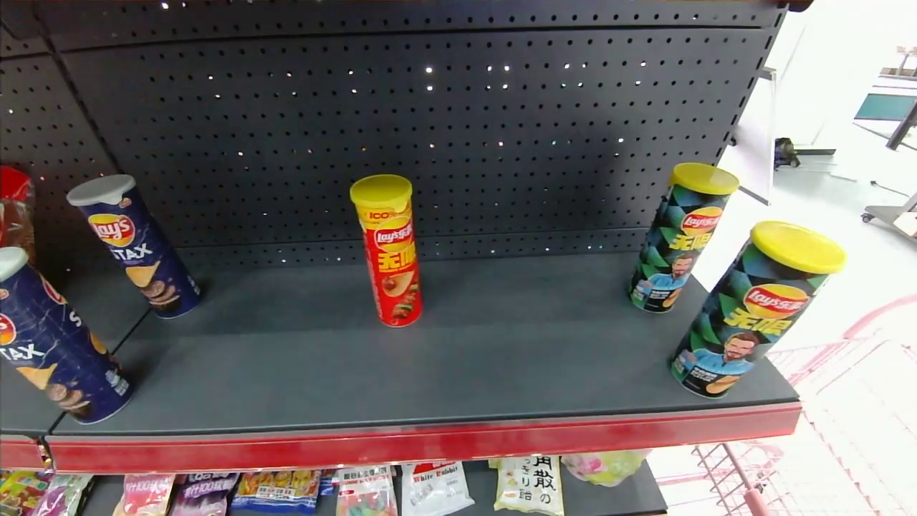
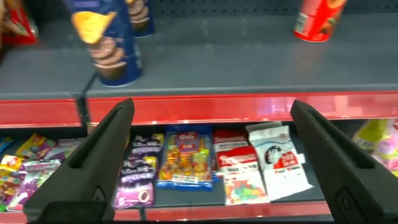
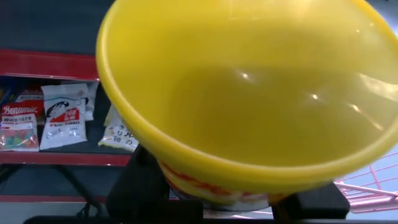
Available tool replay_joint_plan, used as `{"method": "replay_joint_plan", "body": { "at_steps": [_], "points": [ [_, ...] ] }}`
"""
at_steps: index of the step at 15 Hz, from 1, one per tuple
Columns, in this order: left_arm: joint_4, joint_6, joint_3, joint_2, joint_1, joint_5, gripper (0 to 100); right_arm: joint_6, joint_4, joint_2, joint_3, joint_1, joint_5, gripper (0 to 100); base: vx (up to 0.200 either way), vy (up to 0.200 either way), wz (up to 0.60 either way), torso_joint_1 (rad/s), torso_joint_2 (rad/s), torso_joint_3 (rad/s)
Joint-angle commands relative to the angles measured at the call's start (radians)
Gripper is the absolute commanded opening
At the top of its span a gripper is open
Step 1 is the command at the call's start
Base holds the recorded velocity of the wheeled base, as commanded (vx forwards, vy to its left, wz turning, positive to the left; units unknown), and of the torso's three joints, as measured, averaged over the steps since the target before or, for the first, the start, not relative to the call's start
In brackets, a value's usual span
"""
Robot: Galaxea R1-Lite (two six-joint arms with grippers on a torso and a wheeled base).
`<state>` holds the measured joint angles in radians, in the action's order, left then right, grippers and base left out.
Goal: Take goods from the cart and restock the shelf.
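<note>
Yellow-lidded can (image 3: 249, 93): lid close up against the right wrist camera, a strip of red-and-yellow print under the rim; pinched at the body by the right gripper (image 3: 227, 202), one dark finger (image 3: 143, 186) on each side, off the shelf, with the lower shelf's bags behind. Left gripper (image 2: 211, 162): fingers (image 2: 93, 162) spread wide with nothing between them, out in front of the red front strip (image 2: 249, 106). Shelf (image 1: 501, 344): grey deck, pegboard back (image 1: 358, 129), red strip along the front edge. Red can (image 1: 387, 251): upright, mid-deck, towards the back. Rear green can (image 1: 680, 236): at the right end, near the back. Front green can (image 1: 759, 308): at the front right corner, its base close to both the front and side edges. Rear blue can (image 1: 136, 244) and front blue can (image 1: 50, 337): at the left end by the deck seam, the front one just behind the strip. Open deck: a wide bare stretch between red can and green cans, a narrower one between red can and blue cans, and the whole front band across the middle. Snack bags (image 1: 437, 487): lined along the shelf below. Cart (image 1: 852, 401): pink wire, low beyond the shelf's right end.
</note>
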<state>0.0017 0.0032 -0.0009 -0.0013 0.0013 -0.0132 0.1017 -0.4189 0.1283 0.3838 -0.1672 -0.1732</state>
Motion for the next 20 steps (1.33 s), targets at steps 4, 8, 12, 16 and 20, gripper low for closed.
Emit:
{"method": "replay_joint_plan", "body": {
  "at_steps": [4,8,12,16,20],
  "points": [
    [0.0,0.0,-0.001,0.001,0.0,-0.001,100,0.003,0.002,0.001,-0.008,-0.021,0.032,0,0.0,0.2,0.0,0.001,0.0,-0.001],
    [0.0,-0.002,-0.001,0.001,0.0,-0.001,100,-0.02,0.002,-0.022,-0.042,-0.08,0.167,0,0.0,0.0,0.0,0.0,0.0,0.0],
    [-0.002,0.018,-0.001,0.046,-0.015,0.016,100,-0.057,0.085,-0.015,-0.145,-0.113,0.225,0,0.0,0.0,0.0,0.0,0.0,0.0],
    [-0.006,0.103,-0.004,0.072,-0.043,0.128,100,-0.057,0.223,0.054,-0.24,-0.115,0.256,0,0.0,0.0,0.0,0.0,0.0,0.0],
    [-0.006,0.1,-0.004,0.073,-0.043,0.128,100,-0.057,0.22,0.062,-0.244,-0.115,0.259,0,0.0,0.0,0.0,0.0,0.0,0.0]
  ]
}}
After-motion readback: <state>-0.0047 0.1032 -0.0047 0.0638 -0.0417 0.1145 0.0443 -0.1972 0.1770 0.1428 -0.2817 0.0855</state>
